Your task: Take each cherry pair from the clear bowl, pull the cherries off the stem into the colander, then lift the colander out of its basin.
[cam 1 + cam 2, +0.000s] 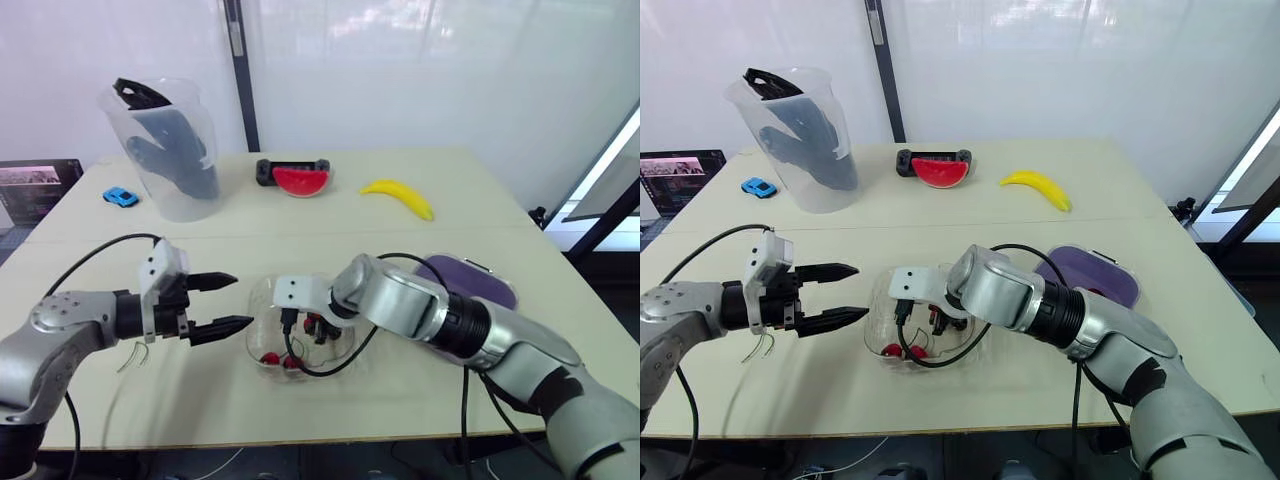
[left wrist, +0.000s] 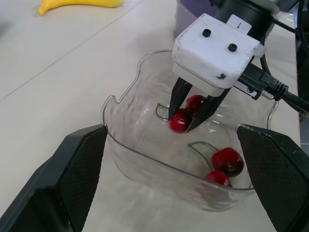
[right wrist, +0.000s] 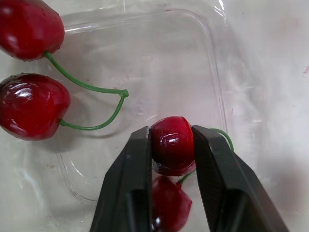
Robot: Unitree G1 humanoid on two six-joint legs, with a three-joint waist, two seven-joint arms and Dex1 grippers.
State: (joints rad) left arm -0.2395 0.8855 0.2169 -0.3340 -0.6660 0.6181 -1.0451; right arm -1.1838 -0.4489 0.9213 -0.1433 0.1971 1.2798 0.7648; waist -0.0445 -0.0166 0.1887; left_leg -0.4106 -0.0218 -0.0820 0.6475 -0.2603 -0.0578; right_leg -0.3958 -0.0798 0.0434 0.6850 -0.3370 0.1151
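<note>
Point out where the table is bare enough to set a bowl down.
Bare table runs between the watermelon slice and banana behind and the clear bowl in front; another patch lies between the toy car and the left fingers. Crowded: the bowl, where the right fingers grip a cherry, and the purple colander beside it.

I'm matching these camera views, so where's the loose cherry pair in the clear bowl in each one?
Left eye view: the loose cherry pair lies at the clear bowl's near side, by the right claw.
Right eye view: the pair, same place.
Left wrist view: the pair, inside the wall nearest this camera.
Right wrist view: the pair, beside the claw.
Shared landmark: the right claw, shut on the other cherry.
</note>
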